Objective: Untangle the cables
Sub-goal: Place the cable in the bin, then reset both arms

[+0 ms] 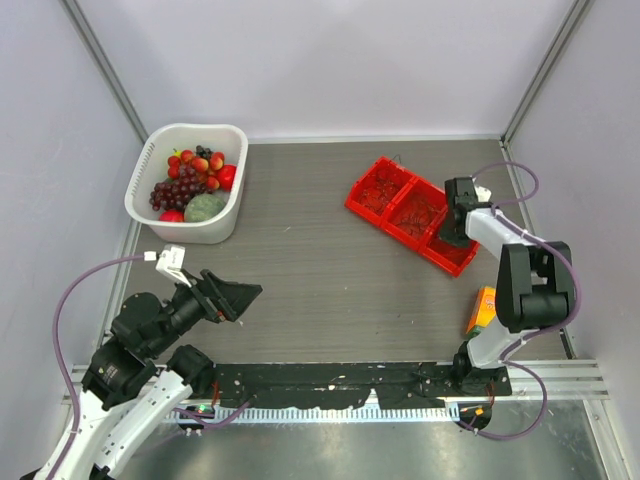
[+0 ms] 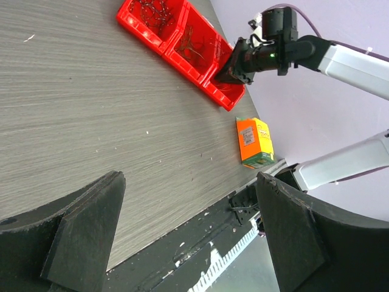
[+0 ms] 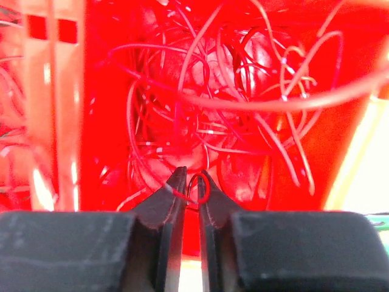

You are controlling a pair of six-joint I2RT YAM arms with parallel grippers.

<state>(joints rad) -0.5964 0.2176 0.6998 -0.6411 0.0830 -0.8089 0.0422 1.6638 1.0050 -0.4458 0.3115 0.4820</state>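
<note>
Since the tangle of thin red and dark wires (image 3: 225, 121) lies in the end compartment of the red plastic three-bin tray (image 2: 158, 44), the right gripper (image 3: 191, 182) is lowered in, jaws nearly together on one red loop — probably for teasing it free — while the left gripper (image 2: 188, 201) is held wide apart, well clear.

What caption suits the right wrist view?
Right end effector opening at a red loop of the tangled cables inside a red bin.
</note>
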